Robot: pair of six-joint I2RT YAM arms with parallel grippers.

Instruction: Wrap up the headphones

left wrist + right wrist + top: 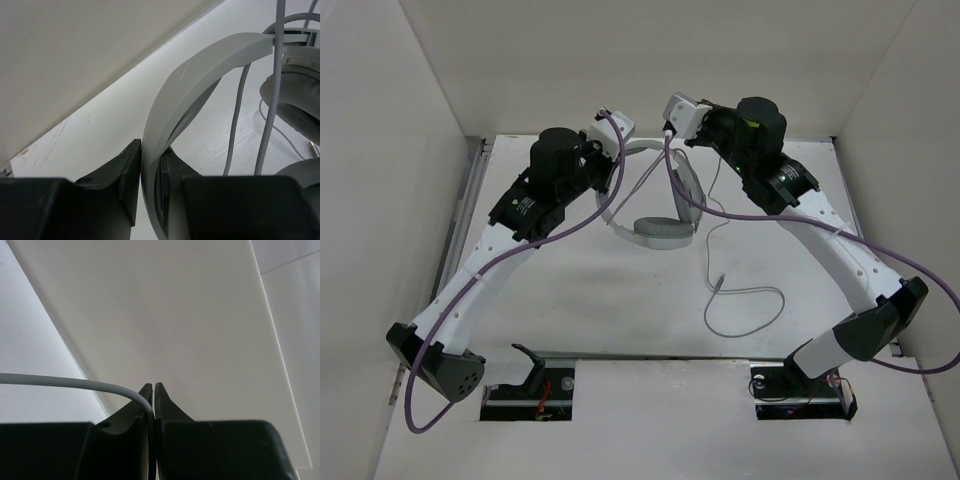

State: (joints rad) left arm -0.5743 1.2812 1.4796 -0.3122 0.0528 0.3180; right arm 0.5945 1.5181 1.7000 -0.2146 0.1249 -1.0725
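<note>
Cord (752, 312) lies slack on the table (570, 310) nearest the bases, and beyond it the headphones (660, 232) hang above the table, headband (200, 65) clamped in the left gripper (150, 172), seemingly to steady them while the right gripper (153, 390) pinches the cord for winding, though any finished turns are hard to make out.

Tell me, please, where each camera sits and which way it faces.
Top external: above and behind, looking down at the table; both arms and the headphones show.
Left wrist: looks along the left tool, shut on the headband.
Right wrist: faces the wall; right tool pinches the cord.
Shared: the cord appears in all three.
</note>
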